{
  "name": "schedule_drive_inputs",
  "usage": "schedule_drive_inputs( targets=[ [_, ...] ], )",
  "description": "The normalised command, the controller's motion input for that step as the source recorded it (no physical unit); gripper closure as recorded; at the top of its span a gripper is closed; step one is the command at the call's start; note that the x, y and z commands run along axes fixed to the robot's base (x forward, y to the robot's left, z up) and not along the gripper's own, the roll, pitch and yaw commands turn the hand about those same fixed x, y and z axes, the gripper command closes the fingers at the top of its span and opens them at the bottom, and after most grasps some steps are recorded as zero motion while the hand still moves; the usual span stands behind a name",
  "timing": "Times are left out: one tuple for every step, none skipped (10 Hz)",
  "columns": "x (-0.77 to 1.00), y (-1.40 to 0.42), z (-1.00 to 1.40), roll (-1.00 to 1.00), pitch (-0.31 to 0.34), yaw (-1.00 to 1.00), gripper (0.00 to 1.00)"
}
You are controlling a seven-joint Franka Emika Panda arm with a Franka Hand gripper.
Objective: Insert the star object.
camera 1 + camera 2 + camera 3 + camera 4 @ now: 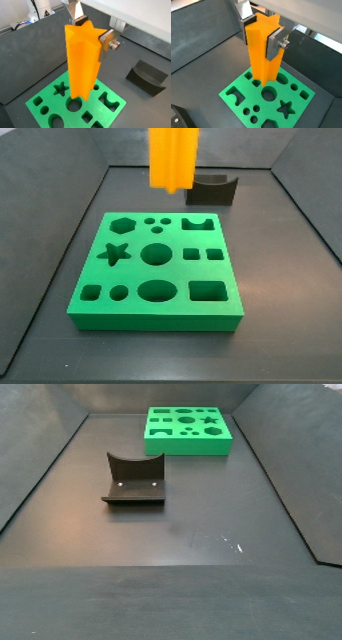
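Note:
My gripper (93,32) is shut on the star object (83,65), a tall orange prism with ridged star-profile sides. It grips the top end, and the prism hangs upright. Both wrist views show this hold (262,34). The green block (154,320) with shaped holes lies below. The prism's lower end is above the block and does not touch it. The star-shaped hole (61,89) is open, off to one side of the prism's lower end. In a side view the star object (173,158) hangs over the block's far edge, with the gripper out of frame.
A dark grey block with a curved notch (134,479) stands on the dark floor apart from the green block (187,448). It also shows in a wrist view (147,77) and behind the green block in a side view (211,190). Grey walls enclose the floor.

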Motion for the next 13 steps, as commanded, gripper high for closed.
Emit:
schedule_drive_inputs(
  targets=[
    [0.00, -0.08, 0.00, 0.10, 0.000, 0.00, 1.00],
    [0.00, 0.09, 0.00, -0.07, 0.000, 0.00, 1.00],
    [0.00, 0.01, 0.00, -0.02, 0.000, 0.00, 1.00],
    [-0.35, 0.10, -0.46, 0.10, -0.106, 0.00, 1.00],
    [-0.45, 0.02, -0.62, 0.02, -0.011, 0.00, 1.00],
    [-0.58, 0.00, -0.67, 0.00, -0.030, 0.00, 1.00],
    [-0.58, 0.00, -0.61, 0.00, -0.013, 0.00, 1.00],
    [-0.46, -0.15, -0.50, 0.03, 0.000, 0.00, 1.00],
    [-0.42, -0.15, -0.43, 0.12, -0.019, -0.04, 1.00],
    [-0.45, -0.14, -0.41, 0.16, -0.020, -0.02, 1.00],
    [-0.44, -0.12, -0.39, 0.17, -0.016, 0.00, 1.00],
    [-0.40, -0.05, -0.37, 0.14, -0.034, 0.00, 1.00],
    [-0.38, -0.05, -0.42, 0.17, -0.047, 0.04, 1.00]
  ],
)
